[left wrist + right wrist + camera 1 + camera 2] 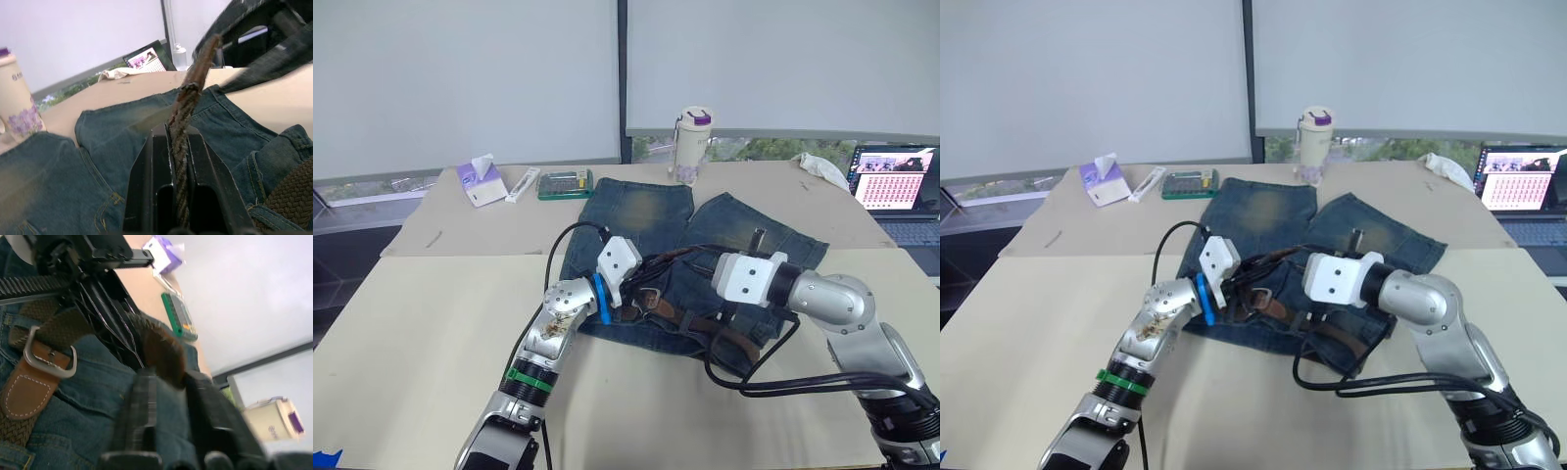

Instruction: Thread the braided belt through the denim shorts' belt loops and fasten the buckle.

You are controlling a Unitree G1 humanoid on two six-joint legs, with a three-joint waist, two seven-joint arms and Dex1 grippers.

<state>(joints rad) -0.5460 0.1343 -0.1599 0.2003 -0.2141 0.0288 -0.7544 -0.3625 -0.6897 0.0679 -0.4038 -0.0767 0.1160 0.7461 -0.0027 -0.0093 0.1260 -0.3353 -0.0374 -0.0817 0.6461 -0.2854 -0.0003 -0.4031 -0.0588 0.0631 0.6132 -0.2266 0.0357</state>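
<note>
Left claw grips braided belt over shorts.

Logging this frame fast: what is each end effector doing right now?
Left end effector: shut on the braided belt.
Right end effector: opening at the braided belt's tip, near the buckle.

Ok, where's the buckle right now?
The buckle lies on the shorts' waistband, between the left gripper and the right gripper, beside the belt's tan leather tab.
</note>
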